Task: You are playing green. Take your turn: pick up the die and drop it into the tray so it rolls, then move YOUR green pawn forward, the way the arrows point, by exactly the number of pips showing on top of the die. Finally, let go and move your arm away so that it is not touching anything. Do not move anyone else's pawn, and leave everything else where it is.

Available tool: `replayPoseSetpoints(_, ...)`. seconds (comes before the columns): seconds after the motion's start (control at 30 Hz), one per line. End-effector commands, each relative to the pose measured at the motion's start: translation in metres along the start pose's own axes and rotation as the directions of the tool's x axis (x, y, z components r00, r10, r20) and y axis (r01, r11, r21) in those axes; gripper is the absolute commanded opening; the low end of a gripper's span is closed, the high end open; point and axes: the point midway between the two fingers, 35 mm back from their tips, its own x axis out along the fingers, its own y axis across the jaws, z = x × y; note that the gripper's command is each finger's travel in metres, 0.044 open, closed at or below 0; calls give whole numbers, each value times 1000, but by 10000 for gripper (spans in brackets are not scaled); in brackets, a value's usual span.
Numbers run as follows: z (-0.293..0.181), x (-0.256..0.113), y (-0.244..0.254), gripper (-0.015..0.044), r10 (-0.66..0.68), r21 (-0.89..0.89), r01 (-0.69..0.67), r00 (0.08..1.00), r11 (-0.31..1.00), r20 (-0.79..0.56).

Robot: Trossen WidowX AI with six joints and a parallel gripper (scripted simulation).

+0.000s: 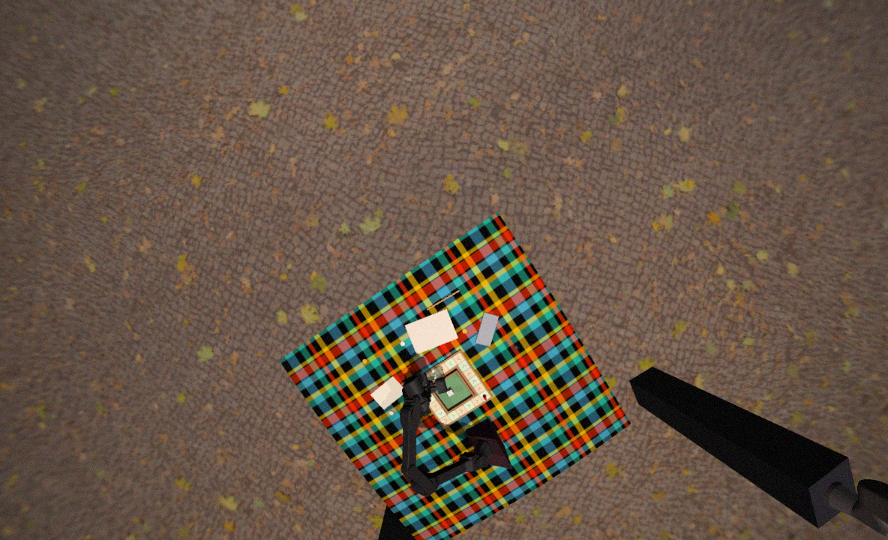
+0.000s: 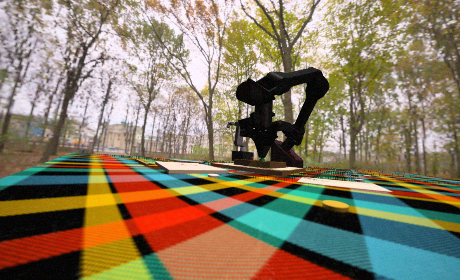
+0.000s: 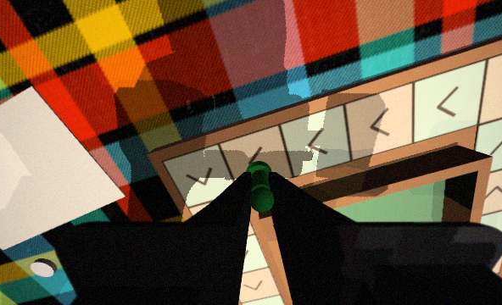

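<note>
my gripper (image 1: 436, 377) (image 2: 262, 157) (image 3: 259, 179) is pinched on green pawn (image 2: 262, 159) (image 3: 261, 186), over board's arrow track (image 1: 477, 379) (image 2: 296, 168) (image 3: 439, 111). die (image 1: 450, 392) lies in tray (image 1: 472, 397) (image 2: 276, 164) (image 3: 483, 182), so pawn move in hand. pips unreadable to me; next: carry along arrows by count, set upright.

The pips on the die (image 1: 450, 392) seem too small to tell from above

Light: soft overcast | wrist: arm's shadow across board (image 3: 450, 102) | exterior: trees blurred
</note>
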Motion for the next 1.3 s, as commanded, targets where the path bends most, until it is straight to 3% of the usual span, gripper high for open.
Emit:
replayPoseSetpoints(0.0,5,-27,0,0,-2,-7,2,1000,1000,13)
replayPoseSetpoints(0.4,-1,-100,-2,0,0,-6,0,1000,1000,11)
replayPoseSetpoints(1.27,-77,-88,11,0,-1,-3,1,1000,1000,8)
